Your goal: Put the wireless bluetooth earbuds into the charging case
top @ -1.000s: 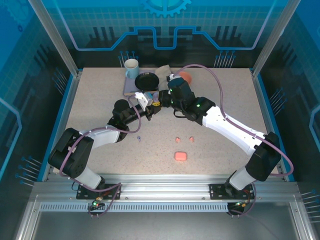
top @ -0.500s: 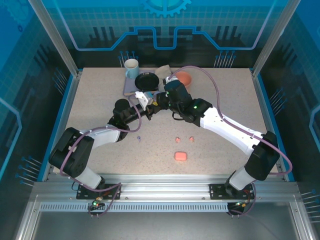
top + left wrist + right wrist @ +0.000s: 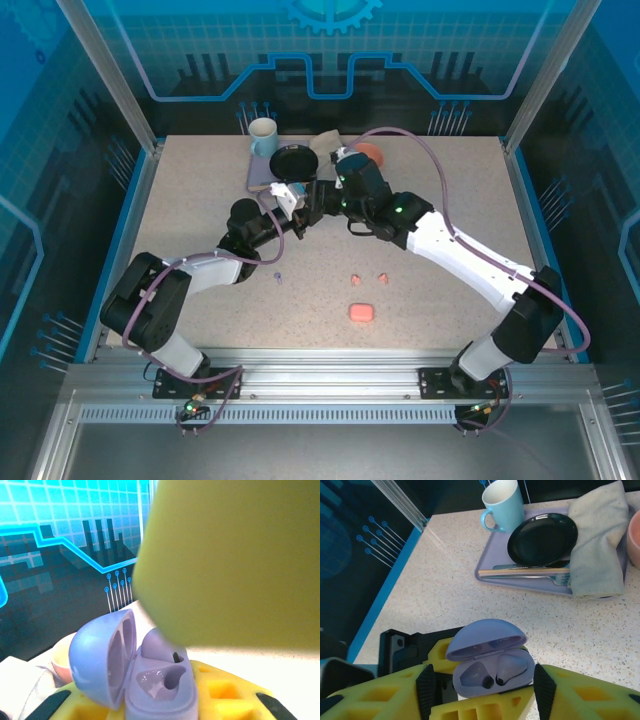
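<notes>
While left hand (image 3: 292,203) clamps open lavender case (image 3: 487,640), right hand (image 3: 485,692) stands parted; lavender earbud (image 3: 157,647) seated inside.

On my left wrist feed a blurred yellow mass (image 3: 235,555) blocks the upper right, and the bottom edge clips the lavender case (image 3: 150,680). From above, the purple earbud (image 3: 277,275) on the bench (image 3: 200,200) is too small to read. The right wrist feed's edge cuts off the pink bowl (image 3: 635,530).

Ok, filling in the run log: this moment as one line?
left claw: shut on lavender case | right claw: open, at the case | one earbud seated, one slot empty
</notes>
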